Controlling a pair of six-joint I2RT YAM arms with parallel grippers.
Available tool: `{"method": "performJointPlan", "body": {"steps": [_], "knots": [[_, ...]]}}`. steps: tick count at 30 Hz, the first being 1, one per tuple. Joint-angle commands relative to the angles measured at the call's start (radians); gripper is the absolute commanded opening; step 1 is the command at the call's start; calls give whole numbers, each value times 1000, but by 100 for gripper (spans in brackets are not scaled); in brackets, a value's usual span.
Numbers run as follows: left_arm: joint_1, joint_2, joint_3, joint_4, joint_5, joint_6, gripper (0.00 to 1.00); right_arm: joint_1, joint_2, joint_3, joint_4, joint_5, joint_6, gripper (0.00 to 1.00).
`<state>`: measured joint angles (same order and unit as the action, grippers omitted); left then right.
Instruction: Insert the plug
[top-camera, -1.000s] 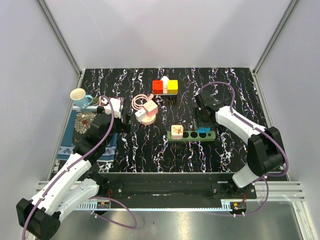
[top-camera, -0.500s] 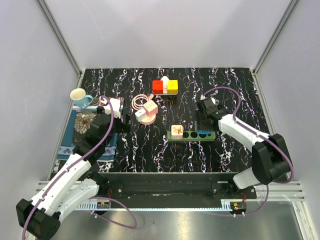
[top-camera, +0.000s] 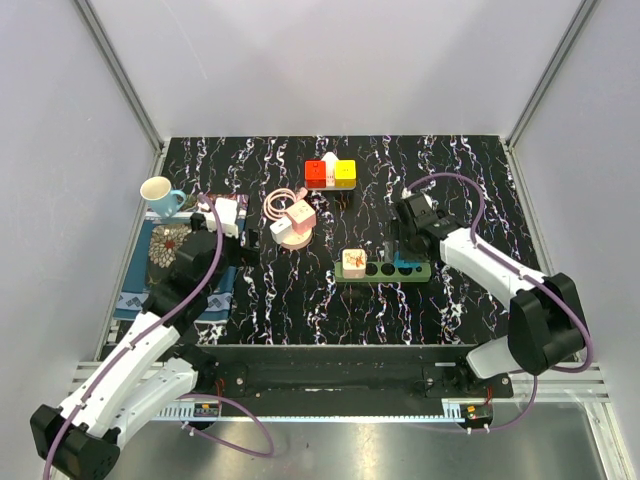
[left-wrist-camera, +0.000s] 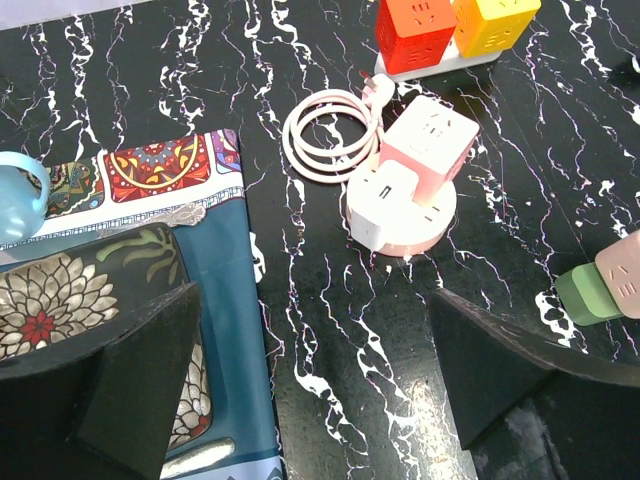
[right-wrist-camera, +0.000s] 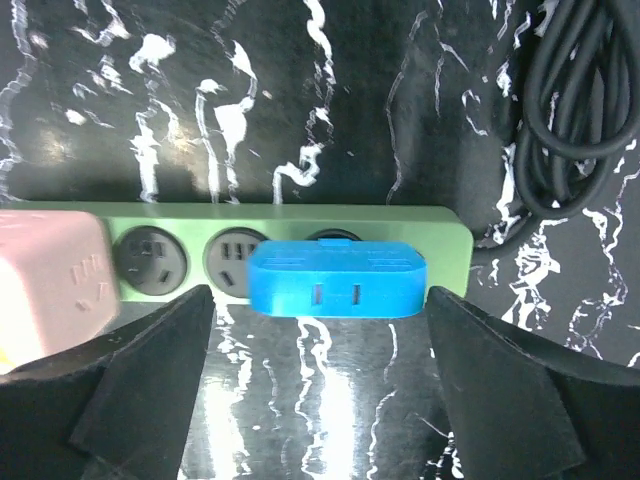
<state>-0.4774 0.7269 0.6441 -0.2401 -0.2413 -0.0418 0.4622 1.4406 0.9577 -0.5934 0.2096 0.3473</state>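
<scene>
The black marbled bench (top-camera: 300, 310) carries everything, and its layout matches the frames from the preceding second. Nothing on it has been displaced except at the power strip.

The left arm (top-camera: 150, 330) reaches from the near left corner over the patterned mat (top-camera: 140, 280), which lies along the left edge. Its posture has shifted only slightly. The left gripper (left-wrist-camera: 315, 300) hangs above the mat's right border with its jaws spread wide and nothing between them, as before.

The right arm (top-camera: 490, 265) bends in from the near right corner. Half a second earlier its head covered the right part of the green power strip (top-camera: 372, 271). It has since barely moved, and still covers that part of the strip.

The strip lies right of the bench's centre, parallel to the near edge, with a pink adapter (right-wrist-camera: 50, 285) at its left end. Toward the far edge stand a round pink socket with a coiled cable (top-camera: 292, 225), a red-and-yellow cube block (top-camera: 330, 173) and a blue cup (top-camera: 160, 192) near the far left corner. A black cable bundle (right-wrist-camera: 570, 100) lies off the strip's right end.

The blue plug (right-wrist-camera: 335, 283) sits on the strip, over the third socket past the pink adapter.

The right gripper (right-wrist-camera: 320, 310) now stands open, wider than a second ago. One finger is on each side of the plug, and both are clear of it.
</scene>
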Motion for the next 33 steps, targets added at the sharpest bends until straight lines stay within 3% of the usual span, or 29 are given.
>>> {"method": "performJointPlan", "body": {"steps": [1, 10, 17, 21, 29, 33], "knots": [[3, -20, -3, 55, -26, -13, 99, 15, -60, 154, -16, -27, 21, 97], [23, -63, 80, -80, -55, -165, 99, -109, -78, 375, -55, 31, 25, 100], [31, -165, 229, -251, -262, -283, 99, -227, -270, 406, -94, 213, 71, 100], [30, -237, 311, -283, -331, -256, 99, -227, -406, 378, -53, 352, 41, 100], [31, -417, 381, -220, -454, -123, 99, -227, -673, 244, 105, 372, -25, 100], [31, -506, 370, -179, -457, -49, 99, -227, -732, 205, 130, 363, -40, 100]]}}
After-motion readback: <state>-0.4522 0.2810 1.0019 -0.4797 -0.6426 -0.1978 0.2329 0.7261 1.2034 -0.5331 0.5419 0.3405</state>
